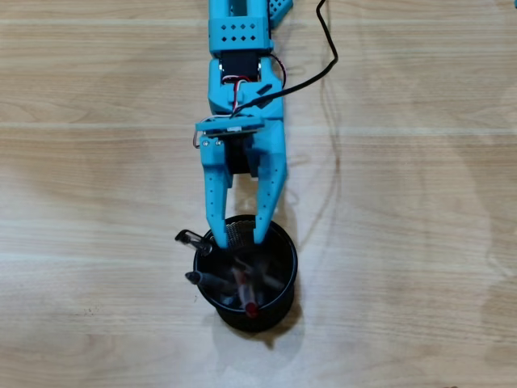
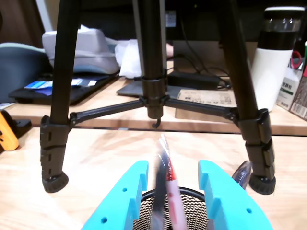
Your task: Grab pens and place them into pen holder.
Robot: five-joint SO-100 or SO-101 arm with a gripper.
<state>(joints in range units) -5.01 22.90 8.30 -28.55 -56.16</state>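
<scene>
Over the table (image 1: 420, 242), your arm (image 1: 239, 73) reaches toward six o'clock in the overhead view, gripper (image 1: 238, 236) spread and empty above the one holder (image 1: 279, 279). Lift straight up so the fingers clear the rim. Pens (image 1: 242, 283) stand inside, blurred: probably four, with none on the wood.

the blue gripper (image 1: 236, 239) points down, its 2 fingers spread apart.

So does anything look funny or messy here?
A bit. The pens lie criss-crossed in the pen holder, and two poke out over its left rim in the overhead view. The open pincer hangs above them. Nothing spilled.
</scene>
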